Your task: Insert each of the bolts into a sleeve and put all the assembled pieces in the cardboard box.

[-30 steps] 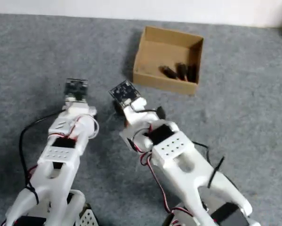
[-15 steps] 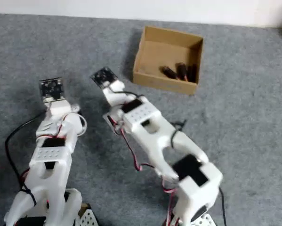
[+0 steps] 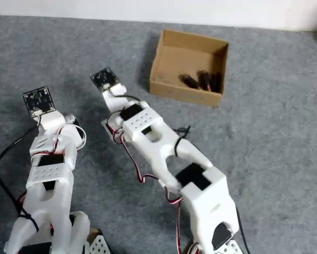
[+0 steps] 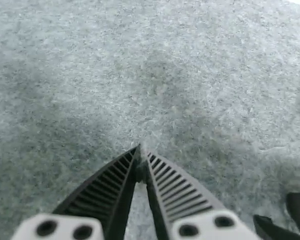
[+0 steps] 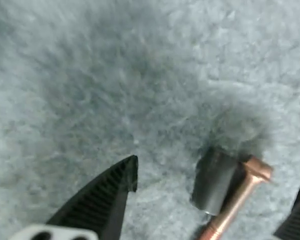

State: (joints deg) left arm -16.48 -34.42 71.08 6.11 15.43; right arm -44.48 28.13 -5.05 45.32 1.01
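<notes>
Where grey felt (image 3: 274, 153) ends, white wall (image 3: 147, 8) begins; cardboard box (image 3: 180, 91) nearby.

- A small robot lab or hobby workbench.
- Grey felt mat (image 3: 285, 159) covers the surface, up to a pale wall (image 3: 147, 8) at its far edge.
- White plastic arms (image 3: 50, 174) (image 3: 153, 140) with bare wires (image 3: 170, 198); a cardboard box (image 3: 182, 92).

One cardboard box (image 3: 182, 91); three dark pieces (image 3: 191, 81) inside; one sleeve (image 5: 213, 180); one bolt (image 5: 240, 193)

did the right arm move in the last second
Yes. In the high view the right arm swung left, and its wrist camera board is now farther from the cardboard box, which kept its place.
</notes>
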